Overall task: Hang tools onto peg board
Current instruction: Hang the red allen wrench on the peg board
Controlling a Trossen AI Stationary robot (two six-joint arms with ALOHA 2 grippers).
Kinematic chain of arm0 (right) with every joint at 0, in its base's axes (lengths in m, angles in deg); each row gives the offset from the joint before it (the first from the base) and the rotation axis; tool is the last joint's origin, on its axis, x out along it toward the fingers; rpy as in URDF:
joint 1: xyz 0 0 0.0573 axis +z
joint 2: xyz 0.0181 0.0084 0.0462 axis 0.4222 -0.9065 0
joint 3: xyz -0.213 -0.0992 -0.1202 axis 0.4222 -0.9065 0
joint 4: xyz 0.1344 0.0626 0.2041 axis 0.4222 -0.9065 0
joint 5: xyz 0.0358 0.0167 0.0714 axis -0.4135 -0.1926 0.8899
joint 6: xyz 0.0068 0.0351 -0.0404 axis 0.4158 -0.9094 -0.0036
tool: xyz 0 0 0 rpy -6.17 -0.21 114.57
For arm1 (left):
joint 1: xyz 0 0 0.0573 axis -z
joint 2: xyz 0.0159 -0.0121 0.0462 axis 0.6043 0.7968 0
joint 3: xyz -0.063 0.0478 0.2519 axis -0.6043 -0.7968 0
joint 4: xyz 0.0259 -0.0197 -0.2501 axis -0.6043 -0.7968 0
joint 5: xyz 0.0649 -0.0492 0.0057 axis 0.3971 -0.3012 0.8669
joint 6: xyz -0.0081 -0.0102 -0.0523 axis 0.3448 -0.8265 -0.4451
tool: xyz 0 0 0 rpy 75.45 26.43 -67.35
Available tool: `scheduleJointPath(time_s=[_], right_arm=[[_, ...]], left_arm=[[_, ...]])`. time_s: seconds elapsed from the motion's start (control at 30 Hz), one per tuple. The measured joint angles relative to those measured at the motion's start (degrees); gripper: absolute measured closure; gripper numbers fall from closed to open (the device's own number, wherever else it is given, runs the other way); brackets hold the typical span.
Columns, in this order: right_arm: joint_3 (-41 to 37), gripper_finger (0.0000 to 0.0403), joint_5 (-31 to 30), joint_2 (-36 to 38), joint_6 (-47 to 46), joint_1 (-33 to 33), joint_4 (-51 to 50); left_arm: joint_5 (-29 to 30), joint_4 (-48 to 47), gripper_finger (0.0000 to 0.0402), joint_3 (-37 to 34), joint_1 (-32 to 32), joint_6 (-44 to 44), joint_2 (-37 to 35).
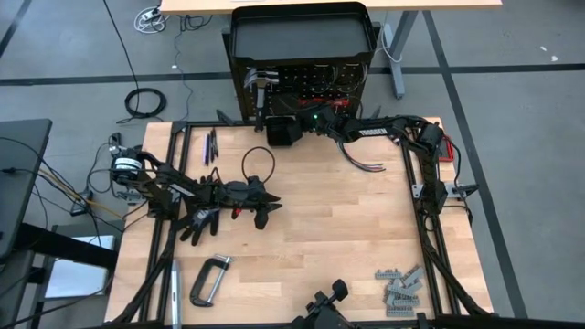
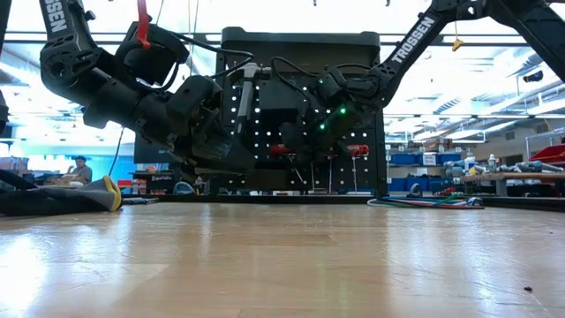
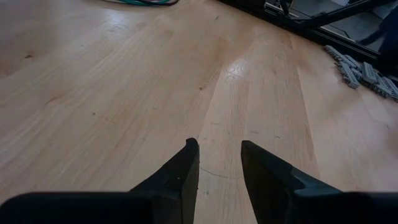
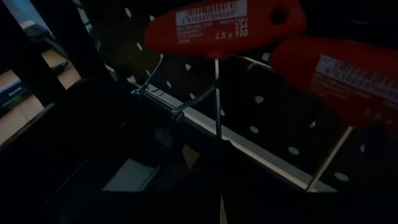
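Risk lies at the upright black perforated peg board [image 1: 306,82], where the right gripper [image 1: 315,122] is closed beside the hung red T-handled drivers [image 4: 227,25], gripping nothing visible; one could be knocked off. Grey C-clamp [image 1: 208,279] remains tabled; left gripper [image 3: 219,163] hovers half-open, empty.

Both arms matte black, chunky jointed links. White "TROSSEN" lettering on the upper links. Right arm [image 1: 393,132] has a green status LED near the wrist and loose black cables looped alongside. Left gripper [image 3: 219,163]: two black, wedge-shaped tapered fingers [image 3: 180,177].
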Motion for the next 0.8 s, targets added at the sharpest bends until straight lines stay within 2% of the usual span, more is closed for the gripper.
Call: scheduleJointPath(time_s=[0.1, 0.33, 0.63, 0.8], right_arm=[[0.0, 0.0397, -1.1, 0.0, 1.2, 0.3, -0.9], [0.0, 0.0400, -10.2, 0.0, 7.3, 3.7, -4.2], [0.0, 0.0400, -11.2, 0.0, 8.6, 4.8, -6.7], [0.0, 0.0400, -18.8, 0.2, 10.0, 6.5, -6.6]], left_arm=[[0.0, 0.0, 0.0277, 0.0, 0.0, 0.0, 0.0], [0.0, 0.0, 0.0277, 0.0, 0.0, 0.0, 0.0], [0.0, 0.0, 0.0277, 0.0, 0.0, 0.0, 0.0], [0.0, 0.0, 0.0277, 0.0, 0.0, 0.0, 0.0]])
